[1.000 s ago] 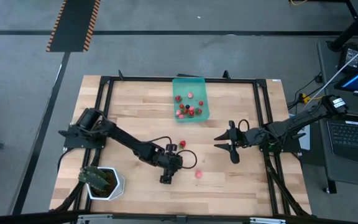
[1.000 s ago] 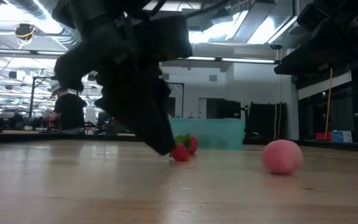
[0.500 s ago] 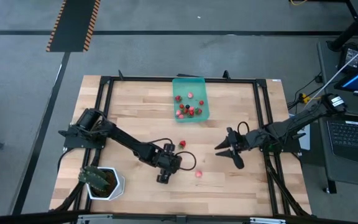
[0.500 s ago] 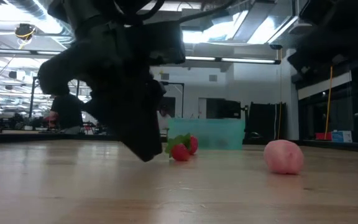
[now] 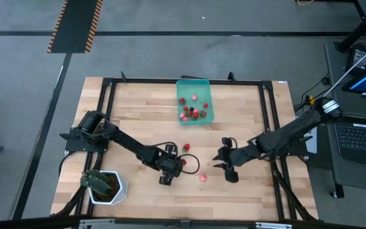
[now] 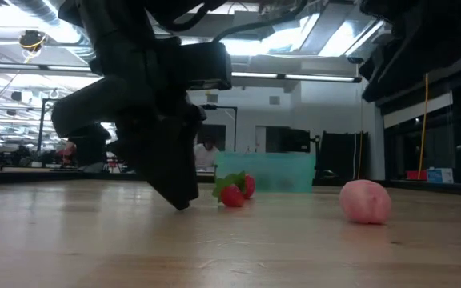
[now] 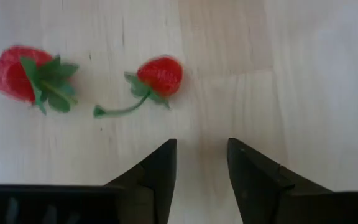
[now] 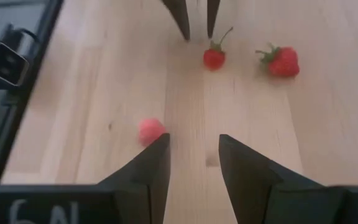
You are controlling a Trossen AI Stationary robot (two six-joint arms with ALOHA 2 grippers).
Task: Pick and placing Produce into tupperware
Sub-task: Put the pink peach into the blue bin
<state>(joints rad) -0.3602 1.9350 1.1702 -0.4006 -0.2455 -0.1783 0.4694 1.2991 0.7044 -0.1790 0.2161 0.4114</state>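
Two red strawberries with green tops lie on the wooden table, one (image 7: pixel 160 74) just ahead of my open left gripper (image 7: pixel 201 149), the other (image 7: pixel 17 71) beside it. A pinkish round fruit (image 8: pixel 151 130) lies by one finger of my open right gripper (image 8: pixel 191 143). In the high view the left gripper (image 5: pixel 175 166) is at mid-table, the right gripper (image 5: pixel 222 166) to its right, and the pink fruit (image 5: pixel 203 178) between them. The teal tupperware (image 5: pixel 202 84) stands at the far edge and holds several red fruits.
A white pot with a green plant (image 5: pixel 105 184) stands at the near left corner. A black frame (image 5: pixel 110 86) runs around the tabletop. A thin dark cable (image 5: pixel 194 163) loops beside the left gripper. Bare wood lies between the grippers and the tupperware.
My right gripper has moved toward the table's left and near edge, nearing the pink fruit. My left gripper has drawn back a little from the two strawberries, toward the left. The fruits have stayed where they were.
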